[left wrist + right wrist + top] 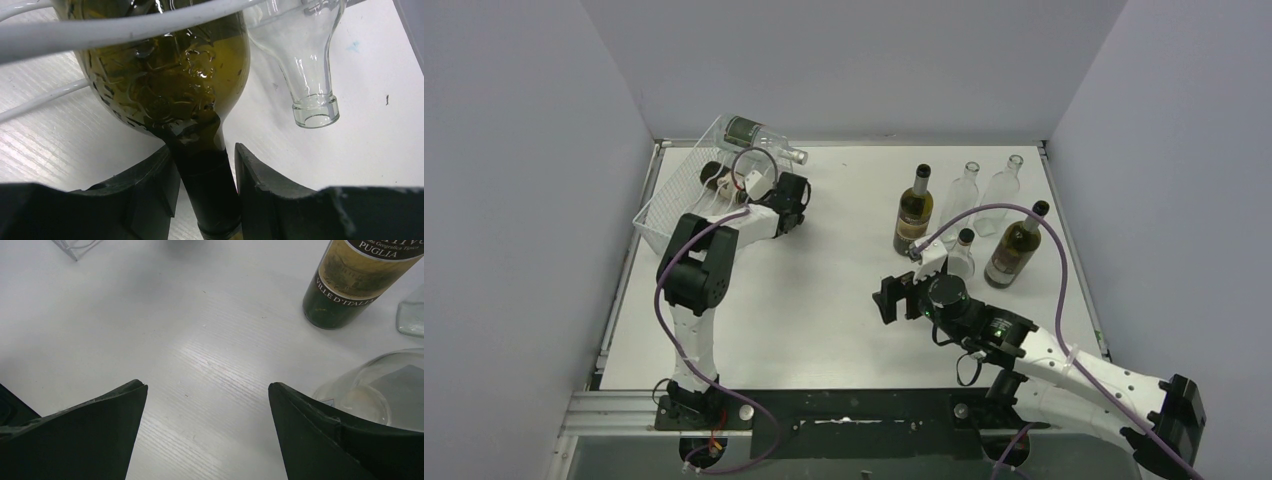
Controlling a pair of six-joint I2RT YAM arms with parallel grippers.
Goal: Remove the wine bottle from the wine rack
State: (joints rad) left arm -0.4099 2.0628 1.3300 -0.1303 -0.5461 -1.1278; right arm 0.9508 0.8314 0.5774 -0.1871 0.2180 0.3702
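The see-through whitish wine rack point(674, 205) stands at the table's far left. A dark green wine bottle point(170, 75) lies in it, neck towards me; in the top view it shows as a dark shape point(712, 172). My left gripper point(202, 172) point(727, 186) is closed around this bottle's neck, with both fingers against it. A clear bottle with a dark label point(759, 135) lies across the rack's top edge, its open mouth point(315, 111) beside the green bottle. My right gripper point(889, 297) point(207, 390) is open and empty over bare table.
Several bottles stand at the right back: a dark labelled one point(914, 212) point(350, 285), two clear ones point(969, 195), another dark one point(1016, 248) and a small one point(962, 258) close to my right wrist. The rack's white rim point(125, 30) crosses above the green bottle.
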